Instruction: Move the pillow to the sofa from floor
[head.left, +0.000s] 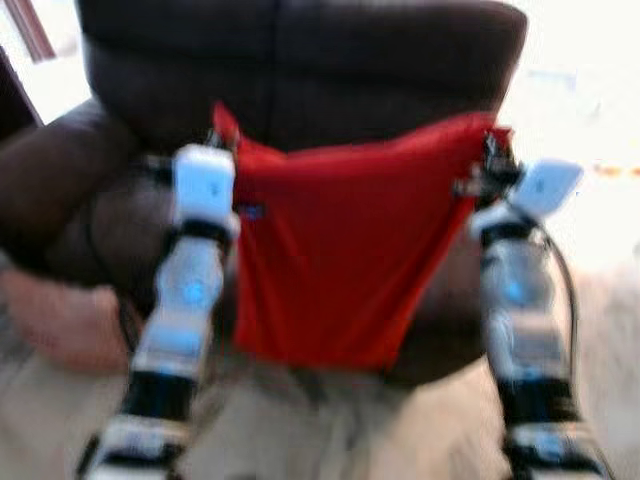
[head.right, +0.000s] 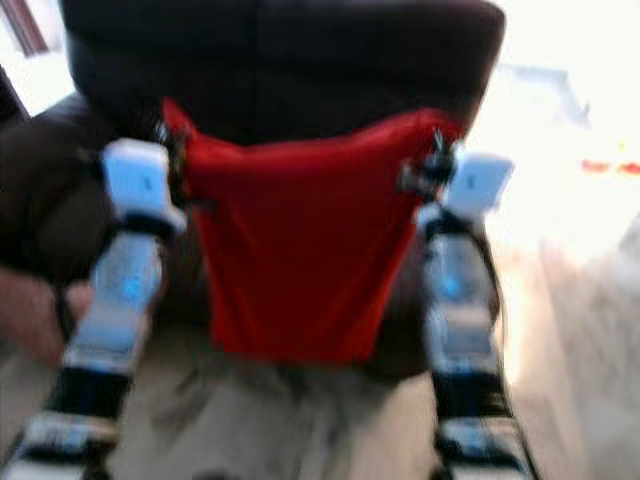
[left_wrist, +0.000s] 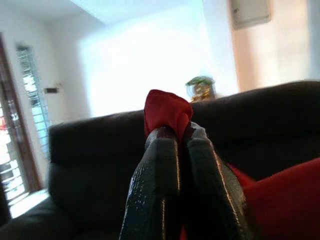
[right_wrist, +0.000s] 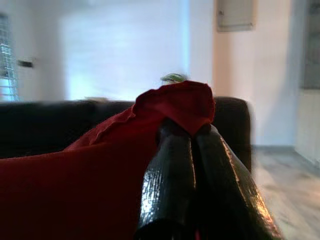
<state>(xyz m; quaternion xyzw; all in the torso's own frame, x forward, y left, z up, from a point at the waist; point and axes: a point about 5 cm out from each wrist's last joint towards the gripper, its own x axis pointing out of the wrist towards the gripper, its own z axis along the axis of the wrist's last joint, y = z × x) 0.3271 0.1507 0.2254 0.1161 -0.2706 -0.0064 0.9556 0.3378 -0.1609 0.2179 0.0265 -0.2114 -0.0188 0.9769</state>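
Head views blurred. Nearest: two silver arms reach forward over pale marble-look floor (head.left: 330, 430), one on each side.

Left pincer (left_wrist: 181, 134): its two long black fingers (left_wrist: 157, 185) are pressed together, pinching a bunched corner of the red fabric pillow (head.left: 335, 250). The red cloth pokes out above the fingertips in the left wrist view. In the head view this pincer sits at the pillow's upper left corner (head.left: 222, 135).

Right pincer (right_wrist: 186, 129): fingers (right_wrist: 170, 185) likewise closed, clamped on the pillow's other upper corner, red fabric folded over the tips. In the head view it is at the upper right corner (head.left: 490, 150).

The pillow is off the floor, hanging between the two pincers like a slack sheet. Its top edge sags in the middle and its sides taper down to a narrower bottom edge. It hangs in front of the front edge of the seat of the dark brown leather sofa (head.left: 300, 60), with its top edge level with the lower backrest. Whether it touches the seat cannot be told.

Beyond: the sofa's backrest and its armrest (head.left: 50, 170) on the robot's left. A pinkish soft shape (head.left: 60, 310) lies low beside that armrest, too blurred to identify.

Farthest: white wall and bright window (left_wrist: 145, 65) behind the sofa, and a small green-topped ornament (left_wrist: 201, 88) seen just above the backrest.
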